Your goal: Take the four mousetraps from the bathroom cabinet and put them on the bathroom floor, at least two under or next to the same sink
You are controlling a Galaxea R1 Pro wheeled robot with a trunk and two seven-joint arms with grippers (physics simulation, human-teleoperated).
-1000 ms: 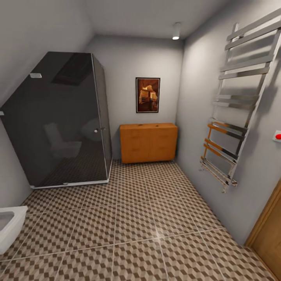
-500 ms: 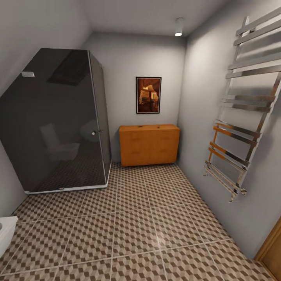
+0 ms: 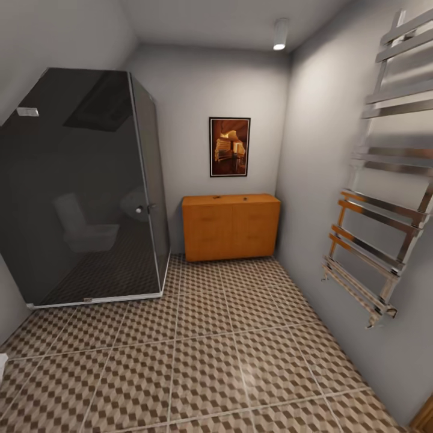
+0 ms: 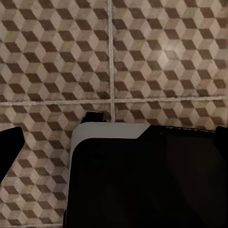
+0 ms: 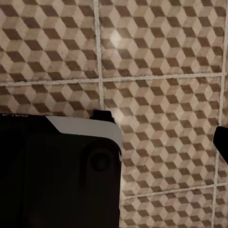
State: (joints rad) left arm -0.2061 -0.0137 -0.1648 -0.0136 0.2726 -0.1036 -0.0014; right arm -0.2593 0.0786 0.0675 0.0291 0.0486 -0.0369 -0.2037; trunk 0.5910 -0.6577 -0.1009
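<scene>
Mousetraps are what you are after, and none can be made out yet; by the task they belong to the cabinet (image 3: 231,227), the orange-brown one against the far wall under a framed picture (image 3: 229,147). Two tiny dark marks sit on its top, too small to identify.

Start with your pincers. The left wrist view looks down past a big dark, white-edged part of the robot's body, with dark slivers at both edges of the picture that may be fingers; the right wrist view is much the same, with one sliver at the edge. You cannot tell from either whether a pincer is released or clenched, and nothing shows held in either.

Outward from there, both wrist cameras face the bathroom floor (image 4: 156,52), cube-patterned tile with pale grout lines crossing beneath them.

The head view gives you what the wrists do not: the room ahead. A dark glass shower enclosure (image 3: 84,186) stands to the left of the cabinet, a chrome towel rail (image 3: 385,198) hangs on the right wall, and open tiled floor lies between you and the cabinet front. No sink shows here.

As for progress, I judge the task barely begun: you are on approach, the cabinet front looks shut, no trap lies on the tiles in view. All four remain to be fetched and placed, two by the sink.
</scene>
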